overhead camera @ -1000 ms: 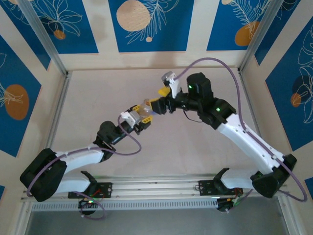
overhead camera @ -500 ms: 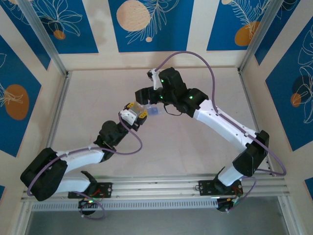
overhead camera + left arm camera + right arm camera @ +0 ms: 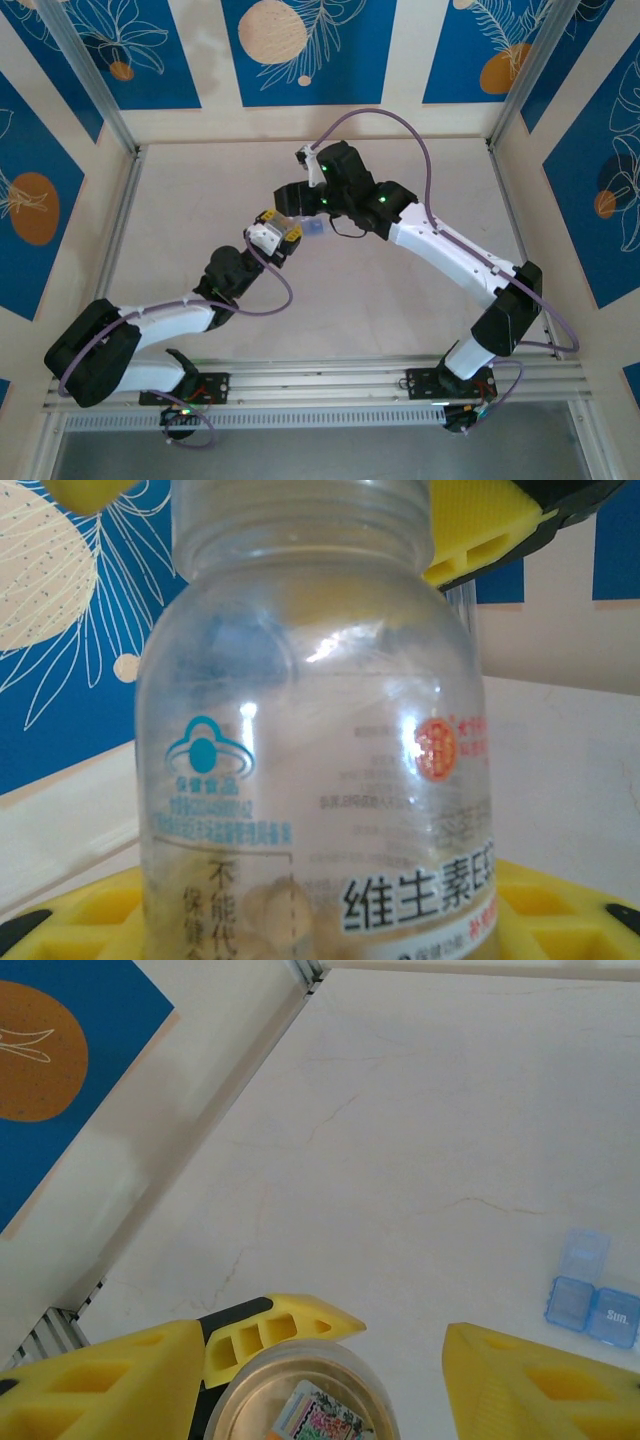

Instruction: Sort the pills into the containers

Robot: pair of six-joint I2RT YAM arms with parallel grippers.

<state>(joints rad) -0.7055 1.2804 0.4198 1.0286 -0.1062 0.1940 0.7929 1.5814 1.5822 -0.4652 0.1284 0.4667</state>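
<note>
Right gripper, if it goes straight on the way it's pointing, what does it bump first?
Most likely the vial's round top, sitting between the right gripper's yellow fingers. The table lies beyond, but how far is hard to judge.

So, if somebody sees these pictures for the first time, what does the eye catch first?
First the clear vial, held by the left pincer at mid-table, with tan pills at its bottom. Next the right pincer, poised over it, its yellow fingers open on either side of the vial's top. Then the small blue pill box, lying on the pale table beside them.
</note>
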